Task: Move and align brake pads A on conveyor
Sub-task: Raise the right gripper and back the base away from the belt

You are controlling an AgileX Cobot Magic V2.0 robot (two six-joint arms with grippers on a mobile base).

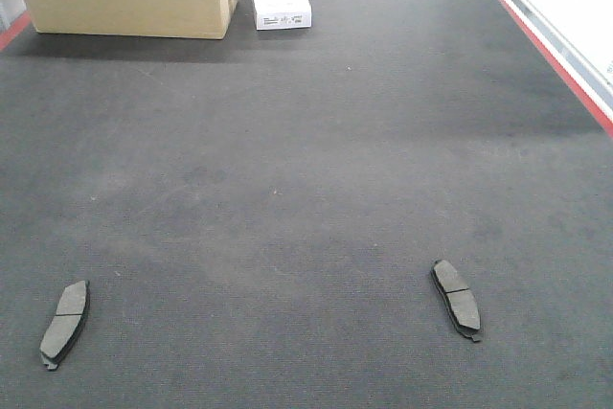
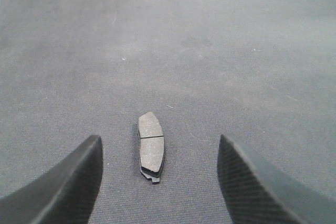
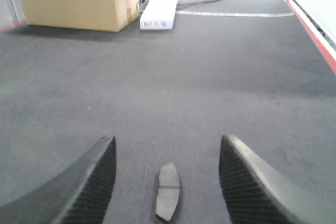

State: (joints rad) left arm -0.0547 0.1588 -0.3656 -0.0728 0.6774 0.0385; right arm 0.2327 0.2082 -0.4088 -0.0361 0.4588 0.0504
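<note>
Lying well apart on the conveyor, the left brake pad and right brake pad are shown lengthwise, clear of the red edge strip. From the left wrist, the left gripper is seen spread, its pad centred in the gap, long axis square to closing; from the right wrist, the right gripper likewise.
</note>
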